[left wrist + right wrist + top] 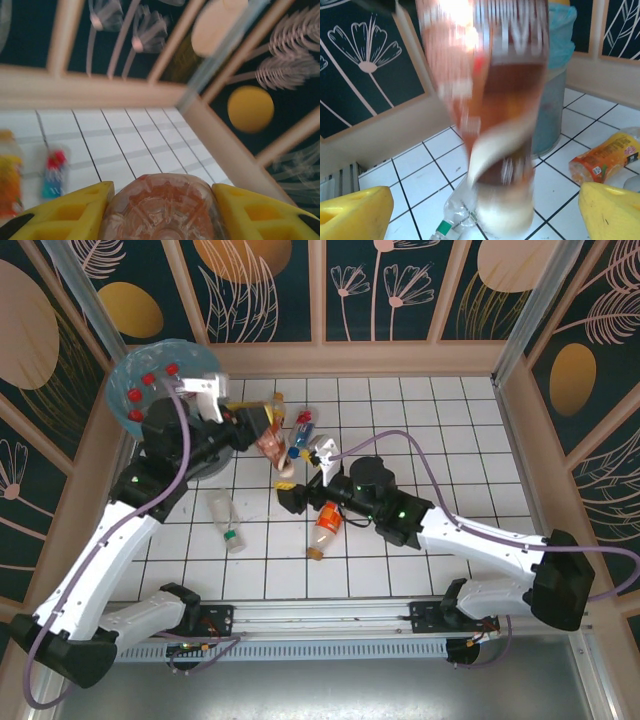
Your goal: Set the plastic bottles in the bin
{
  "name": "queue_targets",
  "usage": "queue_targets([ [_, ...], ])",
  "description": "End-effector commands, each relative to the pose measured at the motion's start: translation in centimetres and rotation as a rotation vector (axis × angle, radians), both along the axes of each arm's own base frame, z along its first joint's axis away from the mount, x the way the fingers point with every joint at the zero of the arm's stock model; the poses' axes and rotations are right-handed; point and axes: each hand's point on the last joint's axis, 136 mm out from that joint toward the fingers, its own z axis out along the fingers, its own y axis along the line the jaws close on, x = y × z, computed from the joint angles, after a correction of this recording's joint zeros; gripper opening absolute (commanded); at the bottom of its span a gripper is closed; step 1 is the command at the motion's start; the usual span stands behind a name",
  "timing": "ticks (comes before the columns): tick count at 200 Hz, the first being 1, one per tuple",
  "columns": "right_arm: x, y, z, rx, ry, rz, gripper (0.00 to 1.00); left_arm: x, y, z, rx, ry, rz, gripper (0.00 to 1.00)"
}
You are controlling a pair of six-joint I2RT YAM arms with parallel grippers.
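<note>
The left gripper (162, 191) clamps a red-labelled bottle (270, 443) by its sides, apparently to carry it to the bin (125, 366) close by, while the right gripper (485, 205) gapes wide around a blurred bottle (495, 125), the same one, held above the table (450, 440).

My left gripper (161, 189) is matt yellow plastic; the bottle (160, 217) clear, ridged, shiny plastic; the table (150, 145) smooth.

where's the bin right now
In the top view the bin stands in the far-left corner of the tiled table, partly covered by the left arm; the right wrist view has it behind the blurred bottle.
</note>
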Motion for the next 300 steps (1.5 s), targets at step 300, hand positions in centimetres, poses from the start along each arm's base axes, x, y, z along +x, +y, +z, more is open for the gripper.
queue_targets([
  [300, 0.1, 0.4, -2.6, 0.003, 0.093, -0.032, 0.98, 15.4, 21.9, -10.8, 0.527, 0.330, 0.692, 0.62],
])
